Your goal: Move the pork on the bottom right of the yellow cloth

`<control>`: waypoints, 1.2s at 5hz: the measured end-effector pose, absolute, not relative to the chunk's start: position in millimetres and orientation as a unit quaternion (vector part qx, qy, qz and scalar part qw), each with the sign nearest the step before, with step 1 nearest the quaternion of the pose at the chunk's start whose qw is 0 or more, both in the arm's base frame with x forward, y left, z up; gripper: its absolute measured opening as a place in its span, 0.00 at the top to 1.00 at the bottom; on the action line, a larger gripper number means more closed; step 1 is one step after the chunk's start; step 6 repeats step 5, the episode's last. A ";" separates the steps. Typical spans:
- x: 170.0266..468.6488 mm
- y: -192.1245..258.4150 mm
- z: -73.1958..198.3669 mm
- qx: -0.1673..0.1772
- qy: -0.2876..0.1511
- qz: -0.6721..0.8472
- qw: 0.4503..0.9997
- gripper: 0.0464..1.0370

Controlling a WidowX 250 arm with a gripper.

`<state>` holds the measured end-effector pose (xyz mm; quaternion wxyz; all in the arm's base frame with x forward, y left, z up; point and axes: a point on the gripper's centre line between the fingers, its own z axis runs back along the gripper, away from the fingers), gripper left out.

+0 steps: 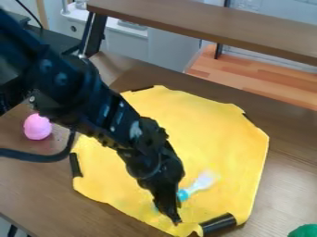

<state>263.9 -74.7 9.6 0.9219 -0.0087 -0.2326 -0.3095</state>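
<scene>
Judging by its low pose, the gripper [174, 216] is at the pick-up or set-down step, over the lower edge of the yellow cloth [204, 125]; whether it grips anything I cannot tell; I cannot clearly make out the pork by its tip; next, secure it, then shift right.

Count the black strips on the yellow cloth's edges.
4 clear strips: on the cloth's left edge, upper-left edge, upper-right edge and lower-right edge. A dark bit is unclear; the arm may hide more.

One camera looks down aslant on the yellow cloth [228, 134].
</scene>
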 end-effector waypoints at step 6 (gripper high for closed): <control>234.4 86.4 148.7 0.051 -0.109 -0.467 0.876 0.04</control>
